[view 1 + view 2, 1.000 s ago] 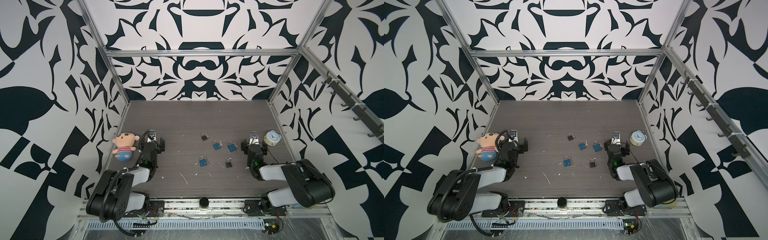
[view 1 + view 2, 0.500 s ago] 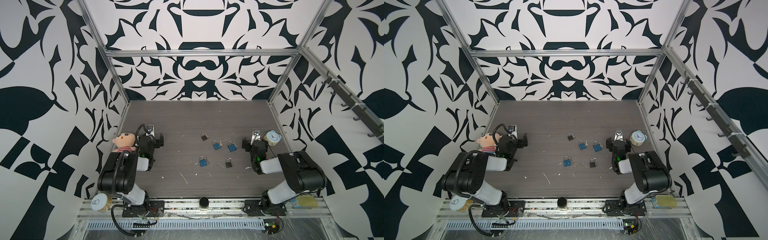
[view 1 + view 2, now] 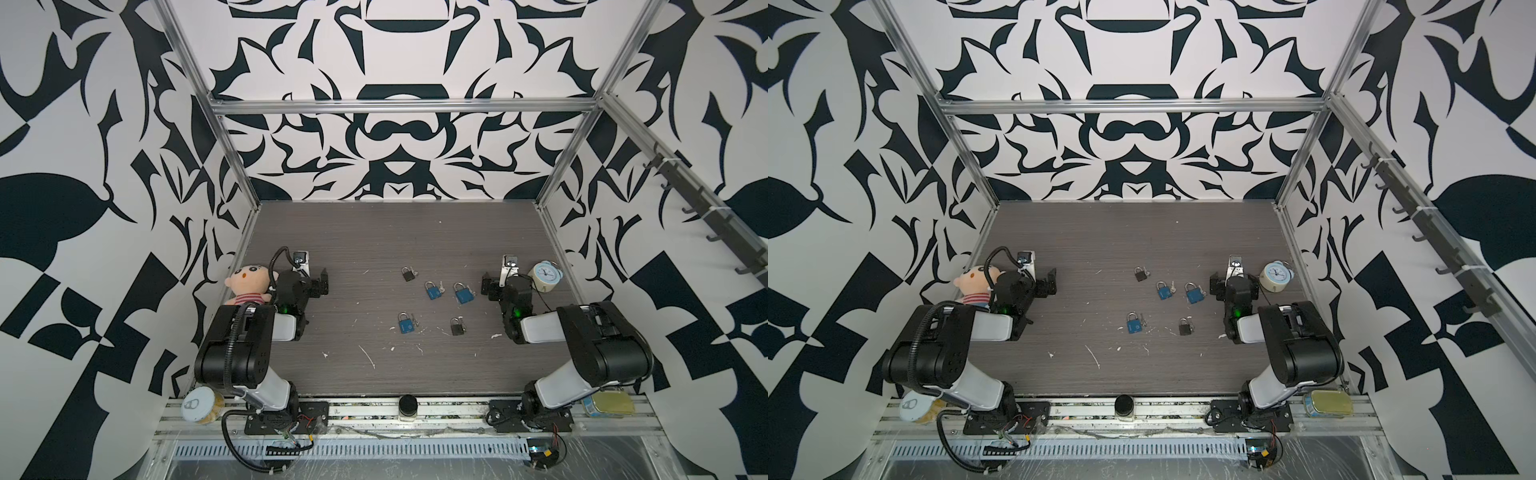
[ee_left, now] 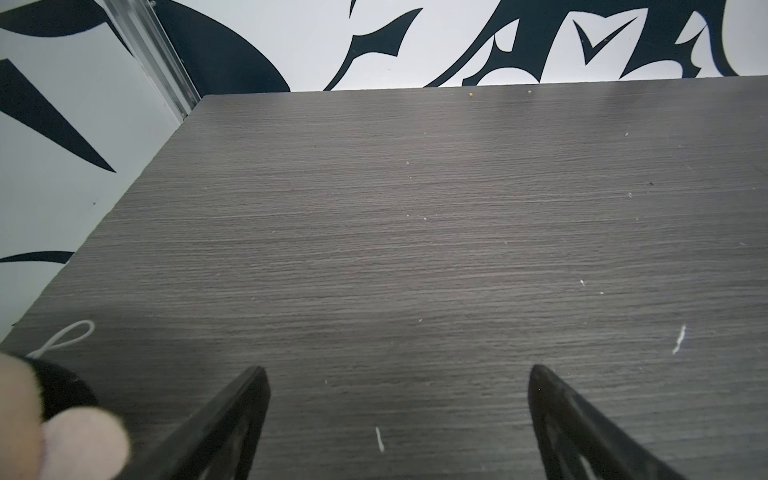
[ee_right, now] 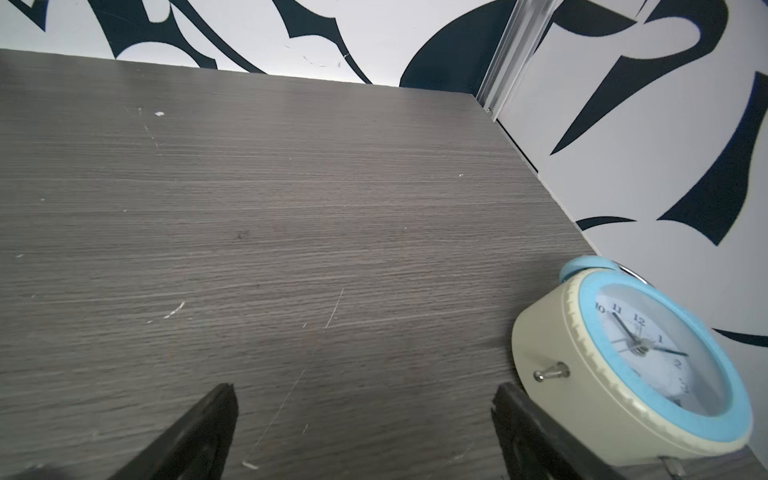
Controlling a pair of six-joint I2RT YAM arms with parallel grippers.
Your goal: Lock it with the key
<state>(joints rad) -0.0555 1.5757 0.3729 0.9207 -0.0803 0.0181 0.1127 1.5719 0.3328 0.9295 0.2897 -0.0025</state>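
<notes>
Five padlocks are lying mid-table, between the two arms and nearer the right one: three blue and two dark. The far dark padlock is lying farthest back. The left blue padlock and the right blue padlock are sitting side by side. The near blue padlock and the near dark padlock are resting closest. Small silver keys are showing beside some, too small to count. The left arm is hovering beside one doll, its jaws standing wide apart and holding nothing. The right arm is hovering beside one alarm clock, its jaws likewise spread and empty. The table is carrying the padlocks, doll and clock.
</notes>
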